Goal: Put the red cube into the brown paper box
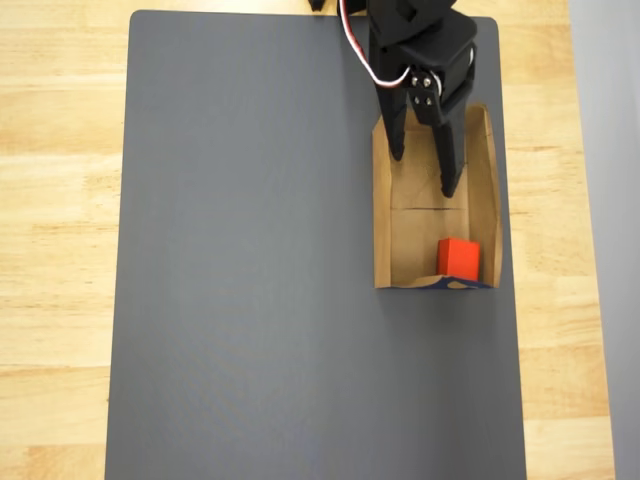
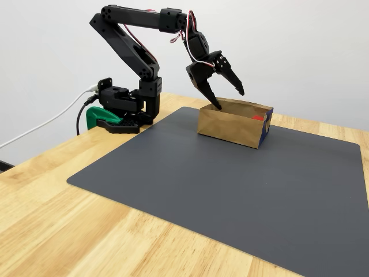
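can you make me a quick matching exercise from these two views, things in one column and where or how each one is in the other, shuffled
Things:
1. red cube
2. brown paper box
3. tool
4. green clamp

Places or states:
A. open, empty, over the box
B. on the dark grey mat, near its right edge in the overhead view
C. at the arm's base, on the wooden table's edge
D. inside the box, at the end with the blue bit

Pairs: 1-D, 2-B, 3-A, 4-C
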Motion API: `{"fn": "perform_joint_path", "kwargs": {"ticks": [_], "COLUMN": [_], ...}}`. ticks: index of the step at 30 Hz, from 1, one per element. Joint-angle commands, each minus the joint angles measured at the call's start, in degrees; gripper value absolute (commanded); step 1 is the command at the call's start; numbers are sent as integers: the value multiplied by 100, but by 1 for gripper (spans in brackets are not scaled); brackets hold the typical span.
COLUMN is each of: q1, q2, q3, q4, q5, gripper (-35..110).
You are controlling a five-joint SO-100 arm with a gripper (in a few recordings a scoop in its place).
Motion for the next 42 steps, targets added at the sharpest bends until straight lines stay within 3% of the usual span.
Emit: {"fn": "perform_joint_path", "kwargs": {"ticks": [1,22,42], "q1": [176,2127,2057], "q2": [431,3155,4192], "q3": [-88,519,1986], "q4": [0,343,26], "q5": [123,686,1960], "gripper": [3,0,0]}}
